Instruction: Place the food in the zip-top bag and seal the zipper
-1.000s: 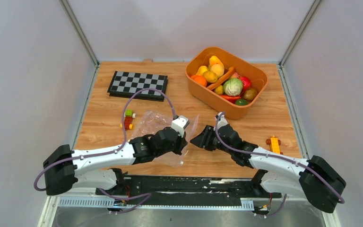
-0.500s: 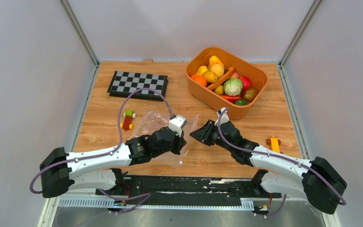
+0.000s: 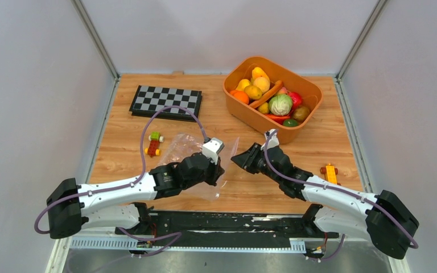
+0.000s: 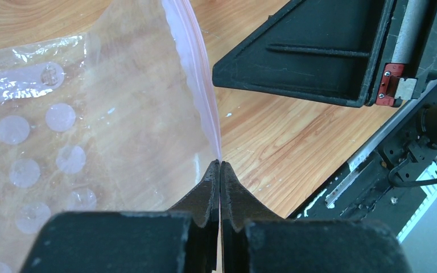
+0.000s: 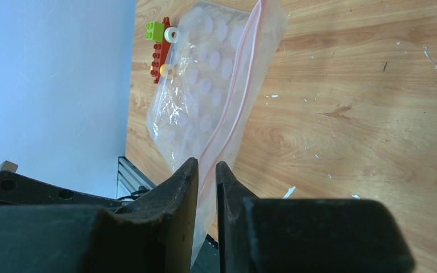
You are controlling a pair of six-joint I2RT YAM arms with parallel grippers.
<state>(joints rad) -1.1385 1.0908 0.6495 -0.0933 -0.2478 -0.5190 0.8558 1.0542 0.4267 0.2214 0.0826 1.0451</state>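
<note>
Right now the left gripper (image 4: 220, 165) is pinched tight on the bag (image 3: 185, 149), right on the zipper (image 5: 237, 85) edge. The right gripper (image 5: 207, 168) has only a thin slit between its fingers, lined up with that same strip. Can't tell if it touches the film.

The bag sits at 7 o'clock on the table (image 3: 330, 142), mouth side facing 3 o'clock, and looks empty. All the food (image 3: 280, 104) is in the tub (image 3: 260, 126) at 1 o'clock, well apart from the bag.

Risks from here, my read:
- The left pinch may hold both layers. If the right takes both too, the mouth never opens. It needs one lip only
- The film is thin and slick, so the right fingers could close on nothing or slide off the strip
- The two grippers are near each other at the mouth, so fingers could clash as the right closes in
- Nothing pins the bag. Any pull drags the whole thing, and the block (image 3: 154, 144) just beside its 9 o'clock edge gets swept along
- Can't tell if the zipper is pressed shut. If it is, a weak pull just lifts the bag
- The right gripper has to leave for the tub at 1 o'clock. A mouth held on one side likely sags closed, and round glossy food then bounces off the rim
</note>
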